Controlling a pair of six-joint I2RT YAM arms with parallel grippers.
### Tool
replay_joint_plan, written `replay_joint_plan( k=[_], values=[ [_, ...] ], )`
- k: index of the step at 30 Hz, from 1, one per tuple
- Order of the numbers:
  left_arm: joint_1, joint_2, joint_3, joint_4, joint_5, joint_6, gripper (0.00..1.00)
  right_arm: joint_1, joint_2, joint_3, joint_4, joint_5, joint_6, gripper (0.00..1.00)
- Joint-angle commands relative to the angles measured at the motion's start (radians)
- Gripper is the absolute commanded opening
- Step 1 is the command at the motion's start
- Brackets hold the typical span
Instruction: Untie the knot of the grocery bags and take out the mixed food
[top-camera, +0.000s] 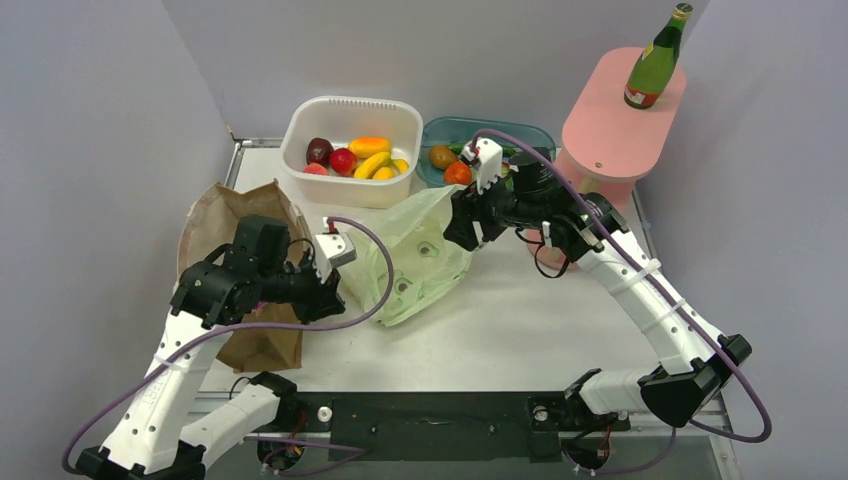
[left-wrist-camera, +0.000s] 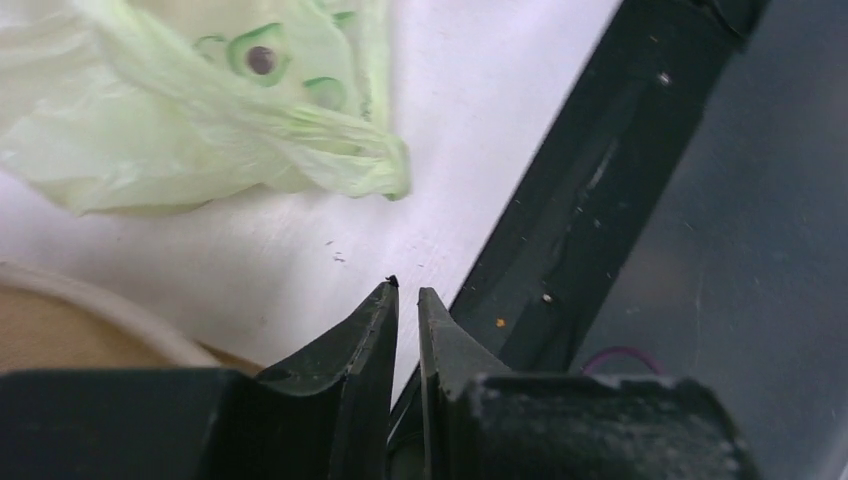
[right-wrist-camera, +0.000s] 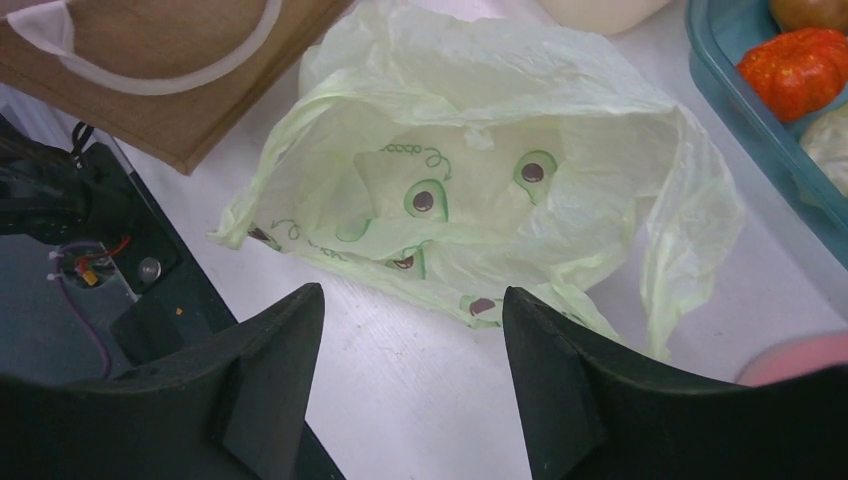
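The pale green plastic bag (top-camera: 415, 255) lies open on the white table between my grippers. Its inside (right-wrist-camera: 470, 190) looks empty. The brown paper bag (top-camera: 235, 260) stands upright at the left, its white loop handle (right-wrist-camera: 170, 70) showing. My left gripper (top-camera: 330, 303) is shut and empty (left-wrist-camera: 405, 290), well above the table beside the plastic bag's near corner (left-wrist-camera: 200, 110). My right gripper (top-camera: 462, 238) is open and empty (right-wrist-camera: 412, 295), above the bag's right side. A banana (top-camera: 372, 163) and red fruit (top-camera: 343, 160) lie in a white tub (top-camera: 300, 135).
A teal tray (top-camera: 530, 135) behind the right gripper holds an orange-red fruit (right-wrist-camera: 800, 60) and a pale cabbage (right-wrist-camera: 825, 140). A green bottle (top-camera: 657, 58) stands on a pink stand (top-camera: 610, 130) at the back right. The black table edge (left-wrist-camera: 600, 180) lies near the left gripper.
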Motion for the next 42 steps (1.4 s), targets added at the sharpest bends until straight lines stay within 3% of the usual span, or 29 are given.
replay_joint_plan(
  k=[1,6,8,13,20,25,28,30,31,33,34,35,38,39,42],
  values=[
    [-0.066,0.021,0.024,-0.101,0.134,0.139,0.13,0.056,0.04,0.079,0.071,-0.015,0.03,0.62],
    [-0.06,-0.004,0.176,-0.003,-0.19,-0.075,0.63,0.112,0.08,0.136,0.077,0.003,0.031,0.62],
    [-0.046,-0.03,0.212,0.045,-0.269,-0.157,0.68,0.114,0.082,0.132,0.083,0.011,0.031,0.62],
    [0.078,0.015,0.211,0.09,-0.452,-0.275,0.69,0.114,0.082,0.117,0.085,0.005,0.03,0.62],
    [0.087,0.095,0.158,0.154,-0.503,-0.398,0.69,0.114,0.072,0.109,0.076,0.022,0.014,0.62],
    [0.088,0.169,0.077,0.204,-0.728,-0.447,0.69,0.114,0.051,0.088,0.076,0.036,0.003,0.61],
    [0.082,0.189,0.025,0.258,-0.775,-0.418,0.69,0.114,0.039,0.081,0.073,0.041,-0.004,0.61],
    [0.076,0.185,-0.004,0.283,-0.744,-0.37,0.53,0.114,0.036,0.076,0.072,0.04,-0.006,0.62],
    [0.074,0.18,-0.015,0.285,-0.675,-0.308,0.34,0.114,0.035,0.075,0.072,0.039,-0.006,0.62],
    [0.052,0.166,-0.012,0.273,-0.57,-0.242,0.11,0.115,0.032,0.073,0.071,0.033,-0.006,0.61],
    [0.022,0.158,-0.009,0.251,-0.529,-0.226,0.05,0.114,0.032,0.073,0.072,0.032,-0.006,0.61],
    [0.001,0.153,-0.003,0.235,-0.456,-0.19,0.0,0.114,0.032,0.072,0.072,0.031,-0.005,0.61],
    [-0.103,0.114,-0.003,0.168,-0.279,-0.119,0.0,0.114,0.037,0.074,0.072,0.023,-0.003,0.62],
    [-0.124,0.108,-0.002,0.149,-0.16,-0.063,0.0,0.114,0.04,0.077,0.072,0.02,-0.001,0.62],
    [-0.142,0.099,0.009,0.043,0.074,0.041,0.0,0.116,0.053,0.086,0.076,0.005,0.011,0.62]
  ],
)
